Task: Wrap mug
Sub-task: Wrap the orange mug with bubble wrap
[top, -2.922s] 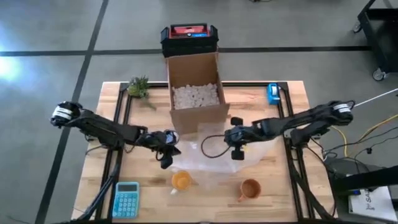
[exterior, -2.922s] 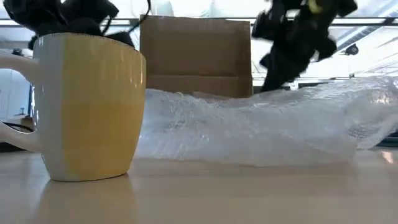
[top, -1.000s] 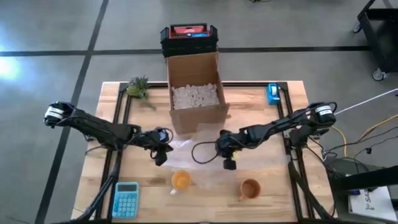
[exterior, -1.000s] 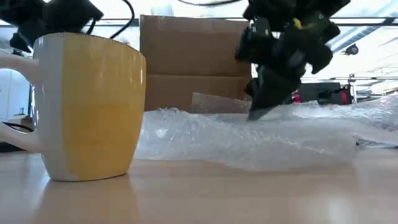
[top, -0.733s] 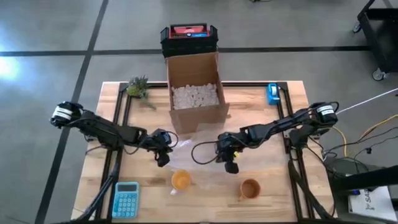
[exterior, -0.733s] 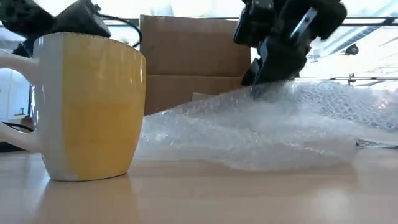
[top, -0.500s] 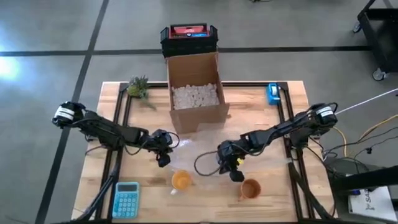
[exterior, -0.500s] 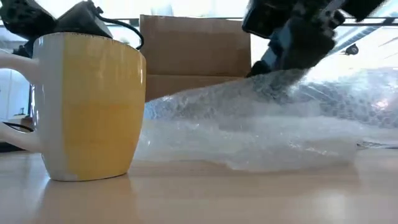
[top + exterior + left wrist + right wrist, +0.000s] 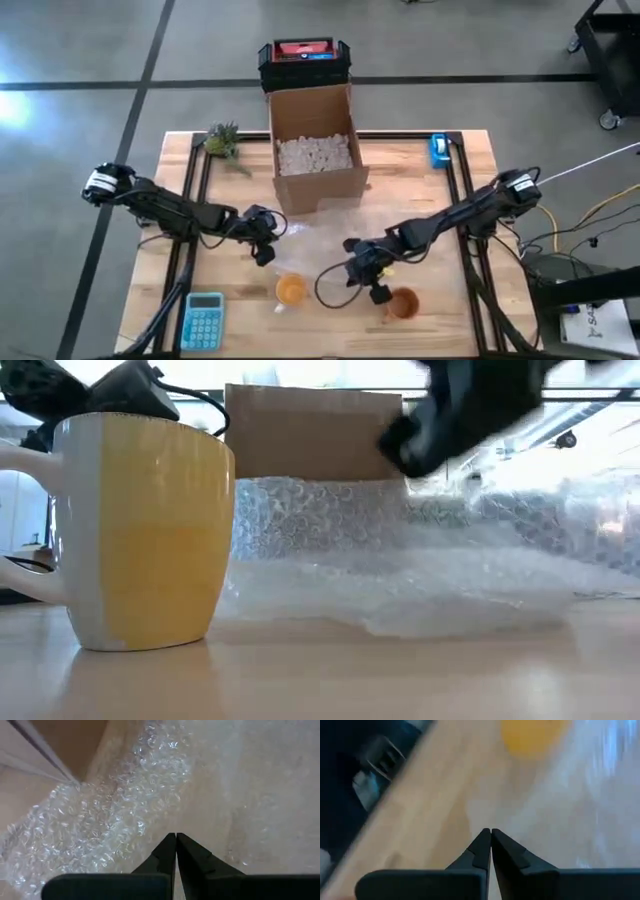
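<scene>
Right pincer (image 9: 377, 291), closed and empty, lower centre; yellow mug (image 9: 291, 290) directly left. Left pincer (image 9: 262, 252) closed above wrap.

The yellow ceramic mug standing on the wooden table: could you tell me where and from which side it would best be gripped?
Grip the yellow ceramic mug by its rim wall, coming from straight above, probably with one finger inside and one outside. It stands upright with its mouth open to the top. Its white handle juts to one side, and the clear bubble wrap crowds the opposite side, so a sideways approach looks awkward.
</scene>
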